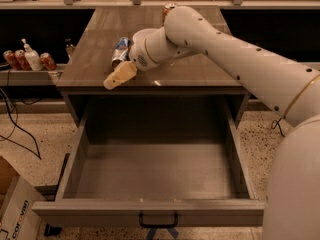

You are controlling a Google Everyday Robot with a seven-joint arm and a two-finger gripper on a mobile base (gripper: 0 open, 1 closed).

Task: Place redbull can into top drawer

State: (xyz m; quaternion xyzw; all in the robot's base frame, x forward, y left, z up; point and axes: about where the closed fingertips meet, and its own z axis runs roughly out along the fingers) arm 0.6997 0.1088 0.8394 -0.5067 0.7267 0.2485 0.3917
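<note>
The redbull can (120, 51) lies tilted on the grey-brown counter (200, 69), left of centre, with its silver-and-blue side showing. My gripper (118, 76) hangs just in front of the can, near the counter's front edge, pointing down and to the left. Whether it touches the can is not clear. The top drawer (155, 174) is pulled wide open below the counter, and its inside is bare. Its small dark handle (157, 220) sits at the centre of the front panel.
Another can (169, 7) stands at the back of the counter, partly behind my arm. A low shelf at the left holds small red cans (12, 59) and a white bottle (31, 58). A cardboard box (15, 209) and cables (15, 129) lie on the floor at the left.
</note>
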